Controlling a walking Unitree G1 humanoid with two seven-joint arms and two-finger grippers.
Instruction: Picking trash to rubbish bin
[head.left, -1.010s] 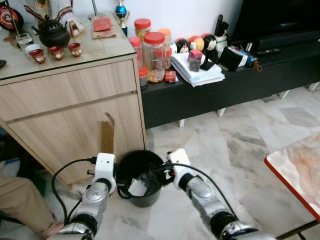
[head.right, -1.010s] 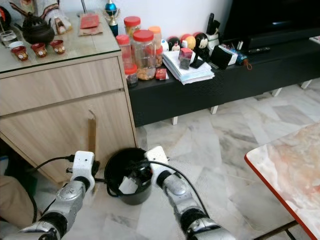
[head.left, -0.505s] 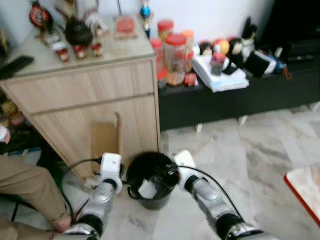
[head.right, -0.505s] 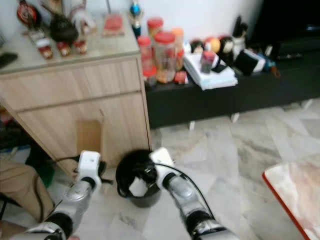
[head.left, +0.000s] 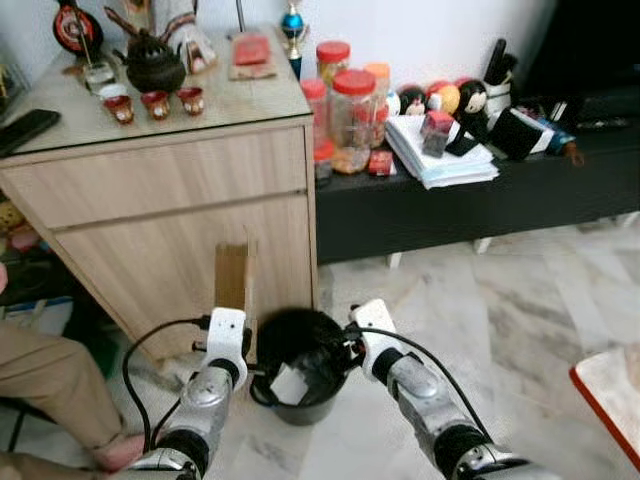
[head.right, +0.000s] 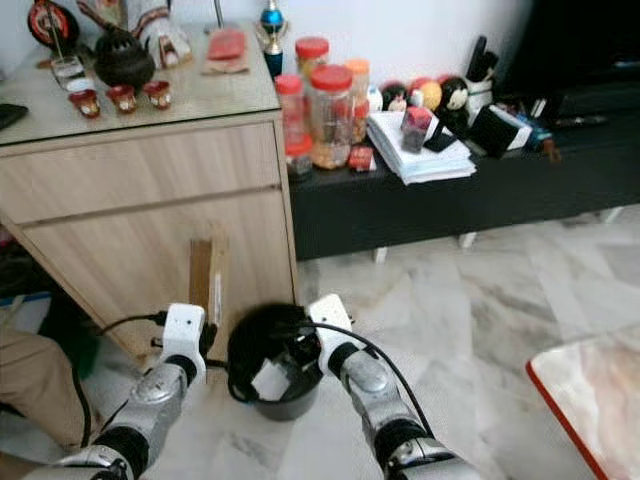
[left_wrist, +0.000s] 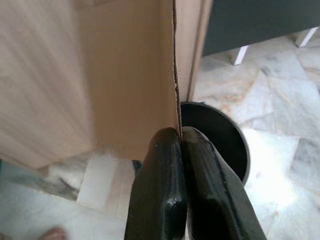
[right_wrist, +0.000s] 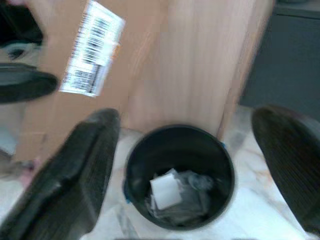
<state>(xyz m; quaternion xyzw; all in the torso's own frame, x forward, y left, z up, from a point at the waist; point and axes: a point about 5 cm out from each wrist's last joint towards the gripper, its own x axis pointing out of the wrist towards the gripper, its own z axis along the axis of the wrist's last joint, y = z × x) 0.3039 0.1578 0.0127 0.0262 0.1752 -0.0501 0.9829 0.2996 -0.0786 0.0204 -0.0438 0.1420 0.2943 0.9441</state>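
Black rubbish bin (head.left: 300, 365) on marble floor (head.left: 520, 300) before wooden cabinet (head.left: 170, 200), crumpled paper (right_wrist: 167, 192) inside bin, left gripper (left_wrist: 181, 145) pinching upright cardboard sheet (head.left: 233, 285) just left of bin, right gripper (right_wrist: 185, 145) spread wide above bin, empty.

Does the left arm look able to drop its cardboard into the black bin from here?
Probably yes. The left gripper, jaws shut on the cardboard sheet, sits right beside the black bin, whose mouth is open; the tall sheet may not fit whole.
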